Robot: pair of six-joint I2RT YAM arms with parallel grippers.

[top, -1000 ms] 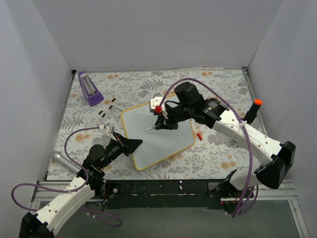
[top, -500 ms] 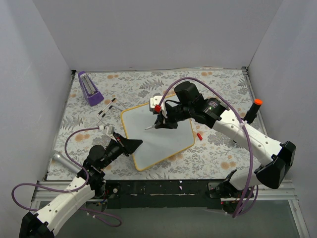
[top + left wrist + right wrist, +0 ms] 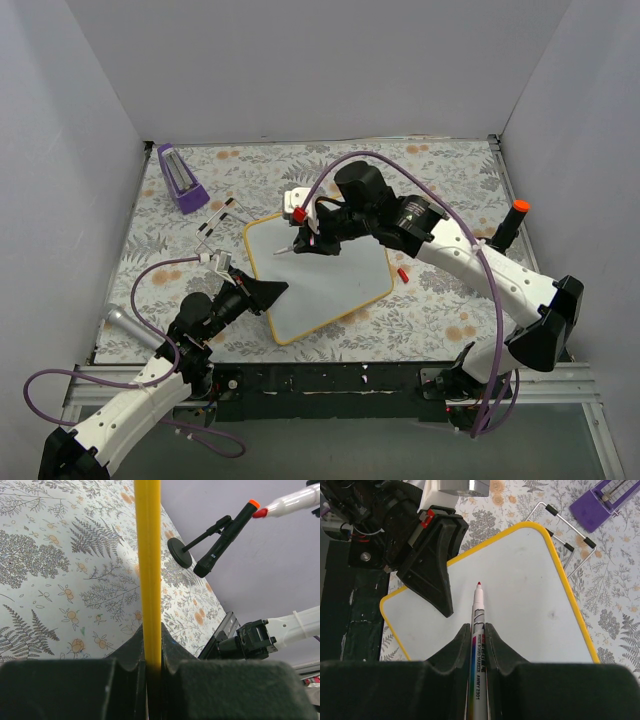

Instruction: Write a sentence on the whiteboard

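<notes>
The right gripper [image 3: 478,629] clamps a red-tipped marker [image 3: 478,602] over the whiteboard [image 3: 525,590], barrel reading "WHITE BOARD MARKER", perhaps "2301". The left gripper [image 3: 149,647] pinches the whiteboard's yellow frame.

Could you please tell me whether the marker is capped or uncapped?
Uncapped: the marker shows a bare red tip ahead of the right gripper.
</notes>
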